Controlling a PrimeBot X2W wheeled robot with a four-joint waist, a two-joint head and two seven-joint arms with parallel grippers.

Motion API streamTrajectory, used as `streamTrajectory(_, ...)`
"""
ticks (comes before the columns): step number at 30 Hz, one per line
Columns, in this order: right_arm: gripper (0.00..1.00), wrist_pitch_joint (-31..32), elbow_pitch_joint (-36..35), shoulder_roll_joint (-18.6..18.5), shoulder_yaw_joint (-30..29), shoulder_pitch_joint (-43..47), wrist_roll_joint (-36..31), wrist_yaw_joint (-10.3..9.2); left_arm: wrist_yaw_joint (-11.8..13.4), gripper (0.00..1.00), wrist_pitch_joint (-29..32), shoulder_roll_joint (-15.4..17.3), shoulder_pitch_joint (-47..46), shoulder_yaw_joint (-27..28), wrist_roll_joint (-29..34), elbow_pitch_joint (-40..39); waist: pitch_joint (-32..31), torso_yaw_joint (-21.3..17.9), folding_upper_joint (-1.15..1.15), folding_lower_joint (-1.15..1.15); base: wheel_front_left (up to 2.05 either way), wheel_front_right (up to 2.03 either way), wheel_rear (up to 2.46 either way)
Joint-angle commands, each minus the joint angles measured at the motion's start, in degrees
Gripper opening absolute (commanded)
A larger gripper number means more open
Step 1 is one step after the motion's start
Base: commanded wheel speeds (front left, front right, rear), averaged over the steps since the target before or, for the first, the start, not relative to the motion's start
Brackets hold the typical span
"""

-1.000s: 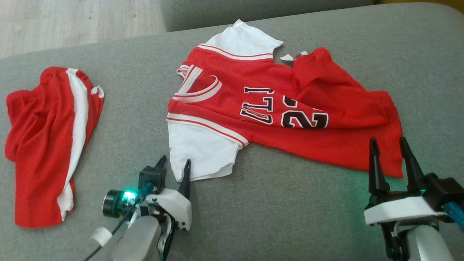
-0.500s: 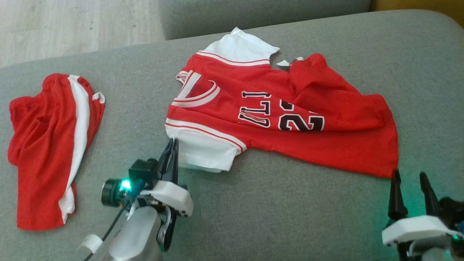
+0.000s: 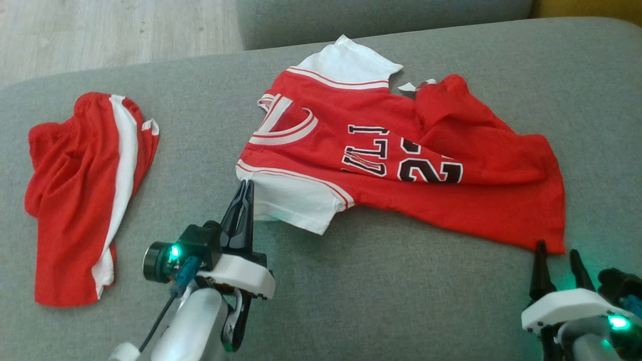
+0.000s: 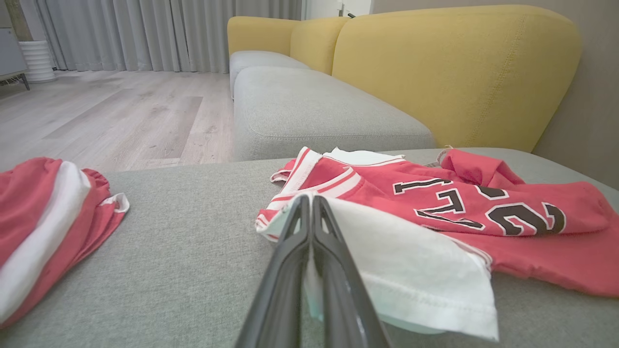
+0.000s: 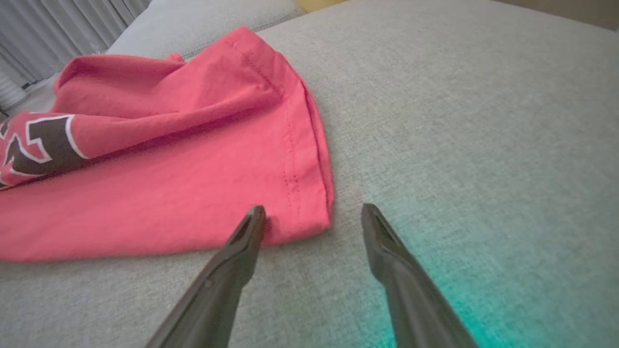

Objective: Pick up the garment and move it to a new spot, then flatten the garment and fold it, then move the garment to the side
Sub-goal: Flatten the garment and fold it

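Reading a creased number starting 2 on the red jersey [image 3: 481,150], my left gripper [image 3: 245,185] pinching its white sleeve [image 3: 293,200], right gripper [image 3: 556,249] spread by the hem.

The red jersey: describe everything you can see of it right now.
The red jersey is thin, knit-looking fabric with white sleeves, red-and-white striped trim at the V-neck, and black white-edged lettering and numerals on the chest. It lies front up and rumpled on the grey cushion, neck toward the robot's left, hem toward its right. The left gripper is shut on the nearer sleeve's edge. The open right gripper sits at the near hem corner, not gripping.
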Motion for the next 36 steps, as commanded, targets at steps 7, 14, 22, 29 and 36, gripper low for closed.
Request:
streamTrajectory(7, 1.00, -0.8, 5.9, -0.4, 1.0, -4.6, 1.3, -0.04, -0.6, 0.00, -0.7, 0.4, -0.9, 1.8, 0.9, -2.6, 0.4, 0.6, 0.00, 0.00, 0.00, 0.00, 0.00)
streamTrajectory(14, 0.00, -0.8, 6.9, -0.4, 2.0, -6.7, 2.6, -0.04, -1.0, 0.00, -0.7, 0.4, -0.6, 2.2, 1.2, -2.5, 0.0, 0.3, 0.00, 0.00, 0.00, 0.00, 0.00)
streamTrajectory(22, 0.00, -0.9, -9.4, -0.4, 5.8, -4.9, 2.1, -0.04, -4.2, 0.00, -0.7, 0.8, -1.7, 3.7, -1.0, -4.7, -2.7, -0.1, 0.00, 0.00, 0.00, 0.00, 0.00)
streamTrajectory(29, 0.00, -0.9, -24.1, -1.4, 9.1, -6.4, 1.5, -0.04, -7.1, 0.00, -0.7, 1.1, -10.3, 7.3, -5.1, -9.1, -6.7, 0.1, 0.00, 0.00, 0.00, 0.00, 0.00)
streamTrajectory(36, 0.00, 2.0, -36.3, -6.3, 11.2, -9.9, 3.2, -0.04, -6.6, 0.00, -0.6, 1.0, -17.3, 11.0, -8.4, -17.9, -9.8, 0.1, 0.00, 0.00, 0.00, 0.00, 0.00)
